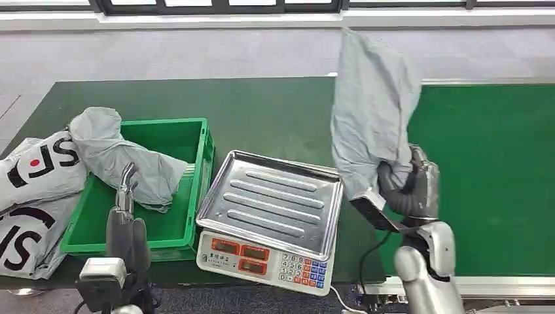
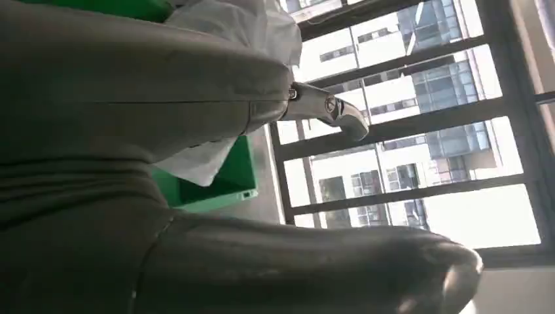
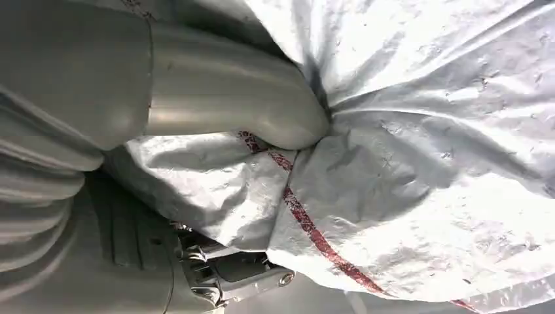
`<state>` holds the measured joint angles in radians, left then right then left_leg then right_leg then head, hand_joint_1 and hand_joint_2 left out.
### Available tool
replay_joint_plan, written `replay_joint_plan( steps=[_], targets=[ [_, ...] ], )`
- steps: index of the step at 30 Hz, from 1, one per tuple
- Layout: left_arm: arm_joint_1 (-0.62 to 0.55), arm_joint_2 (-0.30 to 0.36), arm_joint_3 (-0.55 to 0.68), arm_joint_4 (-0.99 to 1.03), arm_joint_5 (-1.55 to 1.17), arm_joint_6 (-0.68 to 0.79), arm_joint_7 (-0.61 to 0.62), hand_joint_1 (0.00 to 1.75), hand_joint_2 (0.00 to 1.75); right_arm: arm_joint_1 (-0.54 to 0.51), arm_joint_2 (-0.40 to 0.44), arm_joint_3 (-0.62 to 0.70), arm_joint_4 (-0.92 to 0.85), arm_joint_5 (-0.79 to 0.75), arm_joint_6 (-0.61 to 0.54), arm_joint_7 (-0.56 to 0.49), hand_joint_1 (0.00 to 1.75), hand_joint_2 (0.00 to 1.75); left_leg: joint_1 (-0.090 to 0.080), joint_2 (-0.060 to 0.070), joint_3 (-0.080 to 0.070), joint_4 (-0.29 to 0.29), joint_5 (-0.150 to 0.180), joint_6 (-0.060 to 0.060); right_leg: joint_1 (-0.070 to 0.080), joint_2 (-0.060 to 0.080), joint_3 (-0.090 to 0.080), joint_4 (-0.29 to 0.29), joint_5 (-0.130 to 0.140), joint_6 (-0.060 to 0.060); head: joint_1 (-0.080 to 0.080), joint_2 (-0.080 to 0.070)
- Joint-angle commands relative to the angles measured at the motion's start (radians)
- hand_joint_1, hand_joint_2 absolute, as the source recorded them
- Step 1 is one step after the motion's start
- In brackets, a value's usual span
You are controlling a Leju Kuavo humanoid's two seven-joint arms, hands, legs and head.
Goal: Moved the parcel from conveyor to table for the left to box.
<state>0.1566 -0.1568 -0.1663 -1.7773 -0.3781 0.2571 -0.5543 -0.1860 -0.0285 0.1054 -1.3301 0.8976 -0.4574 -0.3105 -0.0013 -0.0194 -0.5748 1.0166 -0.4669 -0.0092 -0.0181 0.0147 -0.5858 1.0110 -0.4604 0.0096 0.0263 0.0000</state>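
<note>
- The right hand [image 1: 409, 186], right of centre in the head view, has its fingers closed on the lower end of the grey parcel [image 1: 370, 111]; in the right wrist view the thumb [image 3: 249, 108] presses into the crinkled wrap.
- The parcel stands upright in the air, between the conveyor [image 1: 491, 170] at the right and the scale tray [image 1: 271, 196] at centre.
- The left hand [image 1: 125, 190], lower left, holds nothing, with its fingers pointing up beside the green crate [image 1: 196, 163], where another grey bag [image 1: 124, 157] lies.
- Judged: pickup done; setting down on the table [image 1: 262, 111] and boxing by the left remain.
</note>
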Motion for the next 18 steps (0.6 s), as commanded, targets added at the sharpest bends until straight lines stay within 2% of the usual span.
replay_joint_plan(
  steps=[1,2,3,9,14,16,18],
  targets=[
    [-0.052,0.016,-0.027,0.091,0.008,-0.002,0.004,0.0,0.0,-0.124,0.067,0.15,0.22,-0.027,-0.002,0.002,1.75,1.75,0.001,0.002,0.001,-0.002,0.0,-0.001,0.001,0.001,0.001,-0.002,0.001,-0.001,0.0,0.0],
    [-0.051,0.016,-0.027,0.09,0.008,-0.001,0.004,0.0,0.0,-0.123,0.064,0.149,0.217,-0.028,-0.001,0.002,1.75,1.75,0.001,0.002,0.002,-0.003,0.0,-0.001,0.001,0.0,0.002,-0.003,0.001,-0.001,0.0,0.0],
    [-0.069,0.019,-0.035,0.104,0.018,-0.024,0.002,0.0,0.0,-0.127,0.08,0.152,0.225,-0.083,0.047,-0.025,1.75,1.75,0.001,0.0,0.001,-0.001,0.0,0.0,0.001,-0.001,0.001,-0.002,0.001,-0.001,0.0,0.0],
    [-0.159,0.018,-0.064,0.184,0.025,-0.043,0.005,0.0,0.0,-0.112,0.155,0.251,0.292,-0.112,0.066,-0.048,1.75,1.75,0.001,-0.001,-0.001,-0.001,0.0,-0.001,0.001,-0.002,0.001,-0.002,0.001,-0.001,0.0,0.0],
    [-0.122,0.014,-0.066,0.14,0.028,-0.043,0.02,0.0,0.0,-0.094,0.157,0.284,0.238,-0.087,0.161,0.04,1.75,1.75,0.002,0.001,-0.001,-0.002,0.001,-0.002,0.002,-0.001,-0.001,-0.002,0.001,-0.002,0.0,0.0],
    [-0.111,0.013,-0.067,0.125,0.021,-0.047,0.03,0.0,0.0,-0.095,0.148,0.297,0.236,-0.065,0.244,0.11,1.75,1.75,0.001,0.001,-0.001,-0.002,0.0,-0.001,0.002,-0.002,-0.001,-0.002,0.001,-0.002,0.0,0.0],
    [-0.109,0.009,-0.064,0.118,0.016,-0.053,0.04,0.0,0.0,-0.097,0.15,0.305,0.25,-0.066,0.281,0.104,1.75,1.75,0.001,0.0,-0.001,-0.001,0.0,-0.002,0.002,-0.003,-0.001,-0.002,0.0,-0.001,0.0,0.0]
  ],
)
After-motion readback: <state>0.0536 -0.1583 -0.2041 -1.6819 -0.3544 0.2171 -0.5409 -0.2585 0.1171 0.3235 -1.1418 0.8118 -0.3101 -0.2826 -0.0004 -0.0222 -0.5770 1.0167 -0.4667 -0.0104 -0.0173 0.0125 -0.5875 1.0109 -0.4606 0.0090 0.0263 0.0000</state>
